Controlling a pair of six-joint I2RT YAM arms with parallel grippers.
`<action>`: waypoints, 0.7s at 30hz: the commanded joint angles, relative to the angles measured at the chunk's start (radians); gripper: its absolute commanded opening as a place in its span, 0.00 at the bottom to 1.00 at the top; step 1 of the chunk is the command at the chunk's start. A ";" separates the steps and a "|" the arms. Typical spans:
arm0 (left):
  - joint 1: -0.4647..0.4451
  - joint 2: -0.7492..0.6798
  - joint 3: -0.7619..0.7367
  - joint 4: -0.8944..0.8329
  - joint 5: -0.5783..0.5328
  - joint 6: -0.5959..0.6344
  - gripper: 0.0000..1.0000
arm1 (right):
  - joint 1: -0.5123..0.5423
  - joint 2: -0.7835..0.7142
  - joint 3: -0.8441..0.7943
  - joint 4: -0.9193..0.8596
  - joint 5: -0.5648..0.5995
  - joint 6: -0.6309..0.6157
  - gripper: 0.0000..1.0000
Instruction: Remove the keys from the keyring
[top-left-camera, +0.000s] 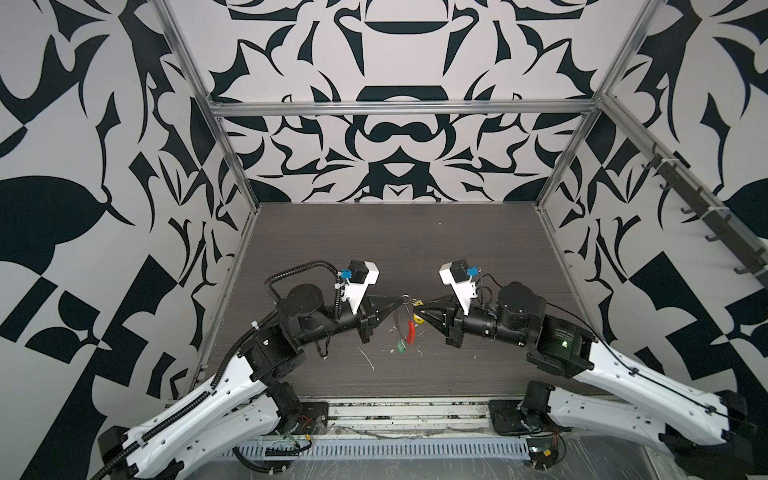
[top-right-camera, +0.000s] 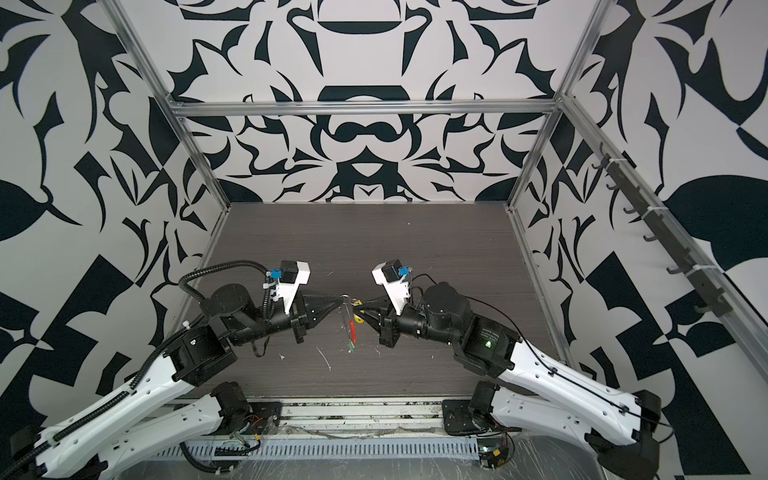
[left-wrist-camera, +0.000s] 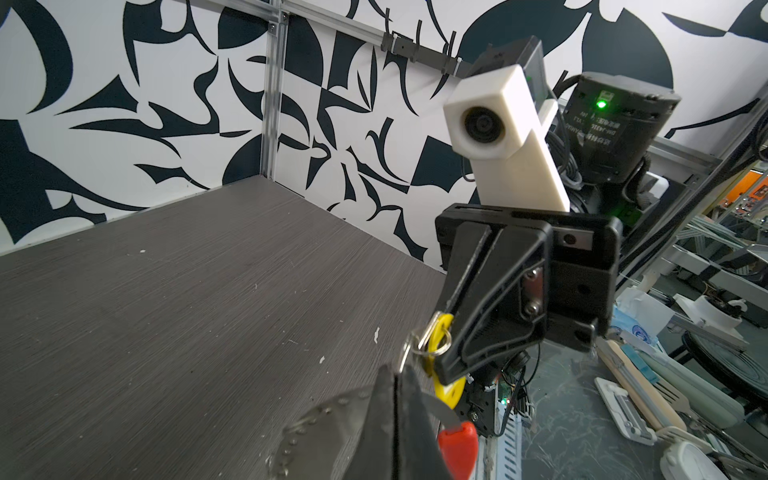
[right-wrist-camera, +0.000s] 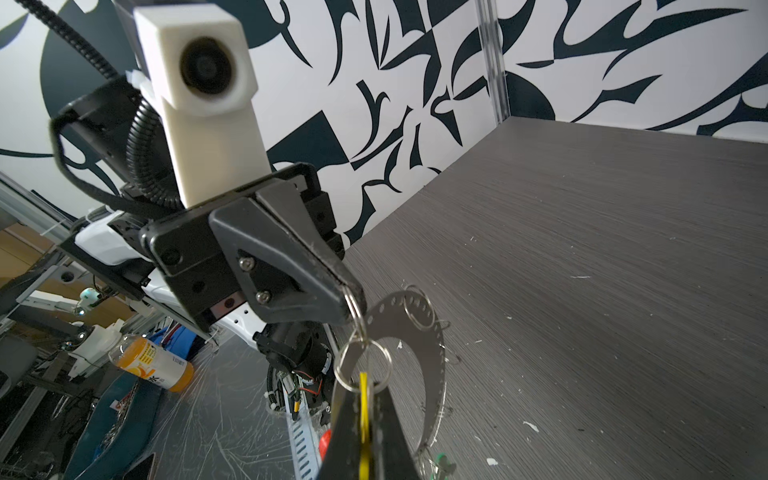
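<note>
Your left gripper (top-left-camera: 402, 297) is clamped shut on the wire of the keyring (top-left-camera: 411, 331), holding the loop above the table (top-left-camera: 374, 249). Your right gripper (top-left-camera: 420, 306) pinches the yellow-tagged key (left-wrist-camera: 446, 390); the green-tagged key (top-left-camera: 401, 346) sits at the loop's low end.

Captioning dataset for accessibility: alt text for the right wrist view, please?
The right gripper pinches the yellow key tag edge-on; its small split ring hangs from the keyring wire, which the left gripper clamps shut, above a dark wood-grain table.
</note>
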 joint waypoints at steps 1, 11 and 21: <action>0.023 -0.020 0.039 -0.034 -0.107 0.006 0.00 | 0.002 -0.035 0.075 -0.043 0.008 -0.030 0.00; 0.020 -0.044 0.013 0.052 -0.147 -0.018 0.00 | 0.002 -0.011 -0.050 0.283 -0.107 0.194 0.00; 0.019 -0.044 0.003 0.114 -0.176 -0.052 0.00 | 0.002 0.023 -0.105 0.438 -0.133 0.300 0.00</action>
